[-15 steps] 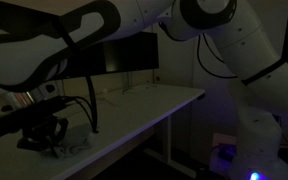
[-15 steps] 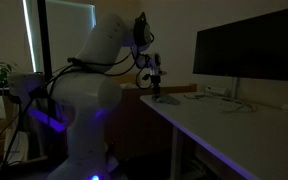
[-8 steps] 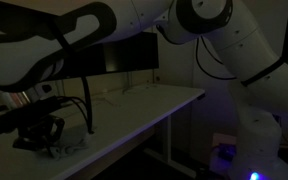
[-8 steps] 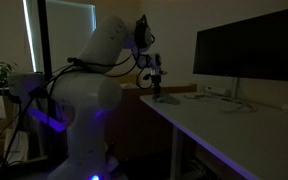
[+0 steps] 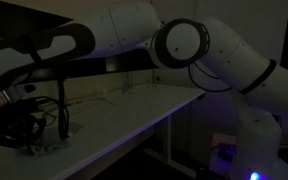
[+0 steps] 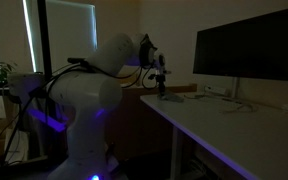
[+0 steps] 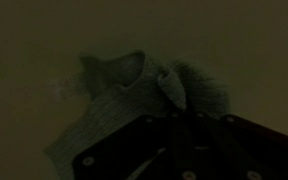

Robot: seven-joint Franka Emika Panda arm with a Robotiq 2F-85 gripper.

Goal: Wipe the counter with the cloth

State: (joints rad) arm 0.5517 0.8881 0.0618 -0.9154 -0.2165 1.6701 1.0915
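The room is very dark. A pale crumpled cloth (image 5: 46, 148) lies near the end of the white counter (image 5: 134, 112), right under my gripper (image 5: 24, 132). In another exterior view the gripper (image 6: 162, 86) stands over the cloth (image 6: 168, 98) at the counter's far end (image 6: 224, 125). In the wrist view the knitted cloth (image 7: 114, 100) fills the middle, and a pinched fold rises into the gripper (image 7: 174, 112), whose fingers are lost in the dark. The gripper appears shut on the cloth.
A large dark monitor (image 6: 249, 55) stands at the back of the counter, with its stand and cables (image 6: 234, 96) on the surface. It also shows behind my arm (image 5: 134, 62). A window with a plant (image 6: 2, 72) is at the far side.
My gripper has moved along the counter toward its end, and the cloth has slid with it. The arm has stretched further across the view.
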